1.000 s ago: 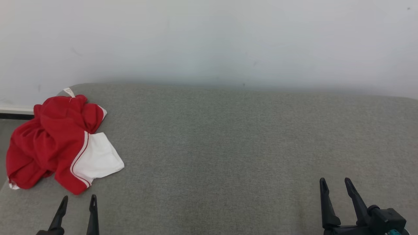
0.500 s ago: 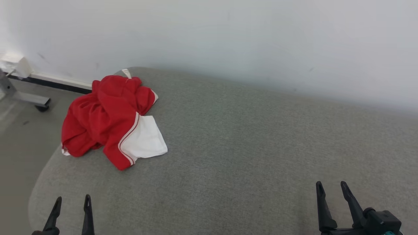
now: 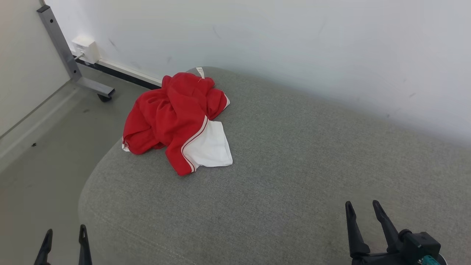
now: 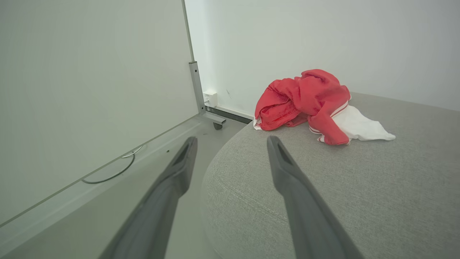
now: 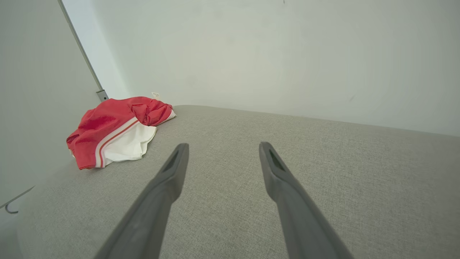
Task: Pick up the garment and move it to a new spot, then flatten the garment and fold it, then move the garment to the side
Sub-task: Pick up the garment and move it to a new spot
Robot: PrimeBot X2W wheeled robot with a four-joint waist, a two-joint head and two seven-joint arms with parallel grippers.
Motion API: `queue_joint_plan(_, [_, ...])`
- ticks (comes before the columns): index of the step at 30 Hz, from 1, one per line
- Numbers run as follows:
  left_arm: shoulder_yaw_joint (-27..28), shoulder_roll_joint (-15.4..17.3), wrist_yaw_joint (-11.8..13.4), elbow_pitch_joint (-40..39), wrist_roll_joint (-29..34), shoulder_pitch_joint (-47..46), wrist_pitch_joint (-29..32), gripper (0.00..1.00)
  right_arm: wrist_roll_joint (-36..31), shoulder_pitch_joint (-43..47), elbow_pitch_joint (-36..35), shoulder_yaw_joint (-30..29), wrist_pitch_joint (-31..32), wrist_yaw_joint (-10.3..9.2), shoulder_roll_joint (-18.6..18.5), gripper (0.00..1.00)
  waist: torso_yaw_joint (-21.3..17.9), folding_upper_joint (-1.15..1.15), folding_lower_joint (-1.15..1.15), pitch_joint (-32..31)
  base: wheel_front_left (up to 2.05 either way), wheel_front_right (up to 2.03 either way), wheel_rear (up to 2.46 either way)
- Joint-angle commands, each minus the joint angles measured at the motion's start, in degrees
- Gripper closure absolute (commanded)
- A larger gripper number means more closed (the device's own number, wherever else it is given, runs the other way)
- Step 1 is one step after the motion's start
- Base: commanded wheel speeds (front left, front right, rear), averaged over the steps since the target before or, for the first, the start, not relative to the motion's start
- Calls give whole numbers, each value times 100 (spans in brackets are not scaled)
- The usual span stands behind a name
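A crumpled red garment with a white panel and white piping lies near the far left corner of the grey padded surface. It also lies ahead in the left wrist view as the garment and to the left in the right wrist view as the garment. My left gripper hangs open at the lower left, over the floor just off the surface's rounded edge, holding nothing. My right gripper stands open at the lower right above the surface, far from the cloth.
A white wall runs along the back of the surface. To the left are bare floor, a metal leg with a caster, a wall socket box and a white panel. A cable lies on the floor.
The head camera has turned left, so the garment sits nearer the picture's middle and the floor and metal leg have come into view. Both grippers keep their places at the bottom, open.
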Motion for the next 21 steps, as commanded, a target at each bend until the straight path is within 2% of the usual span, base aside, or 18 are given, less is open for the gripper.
queue_joint_plan(1, [38,-11,51,-51,-23,106,-37,0,-11,-56,34,39,-5,-12,-11,0,92,0,0,53,0,0,0])
queue_joint_plan(8, [138,-32,214,-113,-52,174,-78,0,22,-191,151,136,-38,-12,-11,0,111,0,0,69,0,0,0])
queue_joint_plan(15, [63,-9,170,-36,-112,-74,-39,0,-10,-150,187,41,-114,-12,-12,0,59,0,0,84,0,0,0])
queue_joint_plan(21, [49,117,86,77,-150,-614,-84,0,-235,-237,9,-40,-58,-12,-14,0,-504,0,0,407,0,0,0])
